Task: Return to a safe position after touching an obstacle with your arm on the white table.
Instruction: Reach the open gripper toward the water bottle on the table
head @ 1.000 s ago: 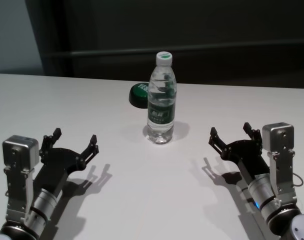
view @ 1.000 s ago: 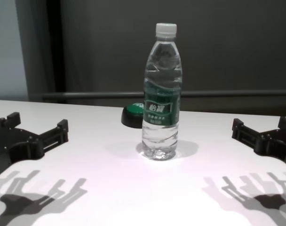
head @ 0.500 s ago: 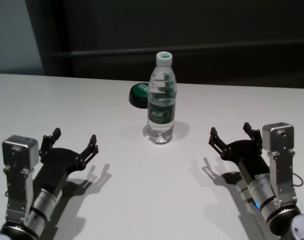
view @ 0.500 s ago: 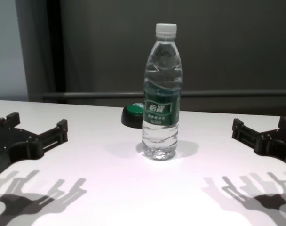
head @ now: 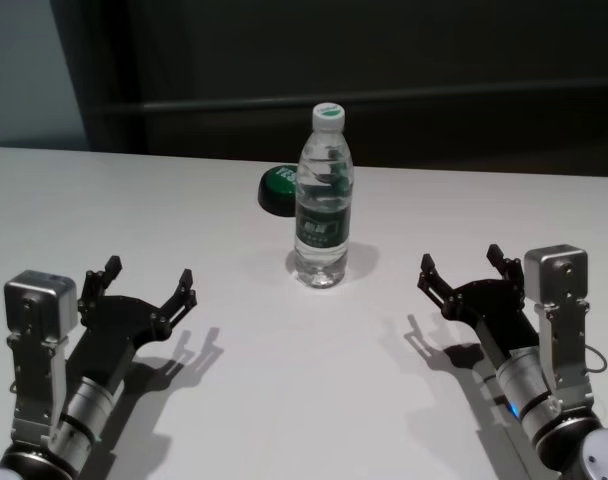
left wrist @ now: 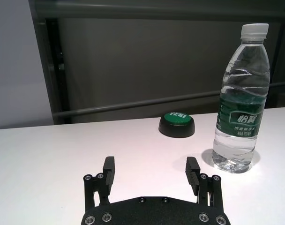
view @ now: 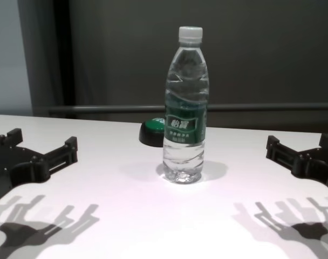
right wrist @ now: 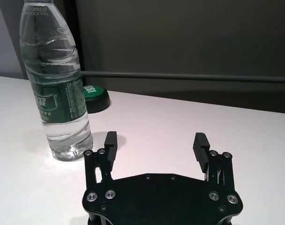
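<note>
The obstacle, a tall clear water bottle with a white cap and dark green label, stands upright in the middle of the white table. It also shows in the chest view as the obstacle, and in both wrist views. My left gripper hovers low at the near left, open and empty, well apart from the bottle. At the near right my right gripper is likewise open and empty, clear of the bottle. Their open fingers show in the wrist views too.
A low black dome button with a green top sits just behind the bottle to its left. A dark wall with a horizontal rail runs behind the table's far edge.
</note>
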